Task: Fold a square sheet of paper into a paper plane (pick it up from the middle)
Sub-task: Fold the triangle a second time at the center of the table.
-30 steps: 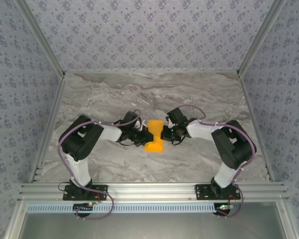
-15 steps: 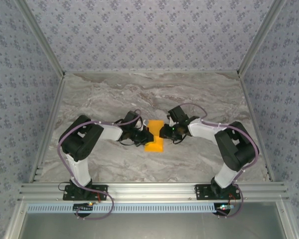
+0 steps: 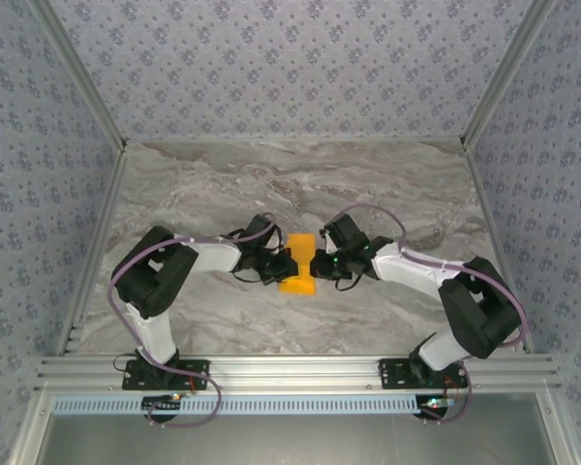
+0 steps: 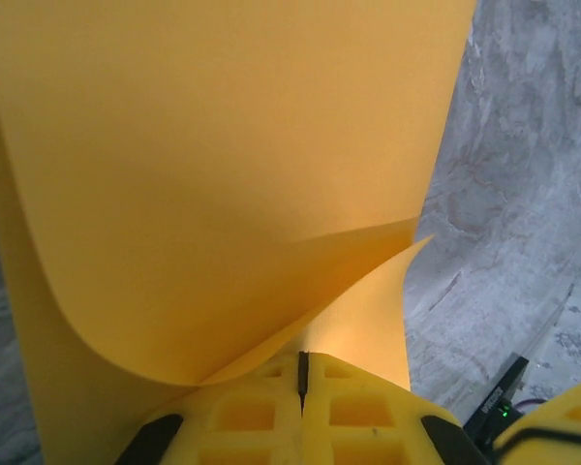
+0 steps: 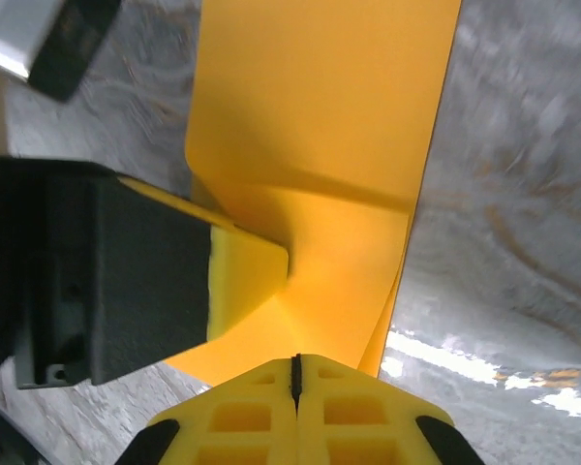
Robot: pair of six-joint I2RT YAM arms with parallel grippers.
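left gripper clamped on one orange sheet, right one shut and empty by it, mid-frame

in the top external view the square sheet of paper sits just below the centre of the frame, over the marble table. it looks pinched in at its waist, with a wider orange patch above and another below. the left gripper reaches in from the left and the right gripper from the right, so that the two meet at the sheet's narrow middle, nearly touching each other. both arms are bent at the elbow, their bases on the metal rail along the bottom of the frame.

in the left wrist view the left gripper stands at the bottom centre, its yellow fingers pressed together with just a thin dark seam between them, nipping the paper. the sheet curves up and away across most of the frame, with a second layer curling out at centre right.

in the right wrist view the right gripper, also at the bottom centre, is shut on nothing, just over the paper, which runs to the top of the frame with a shallow crease across it. a yellow finger tip on a dark pad comes in from the left and lies against the sheet.

whether the sheet's lower edge touches the table cannot be told.
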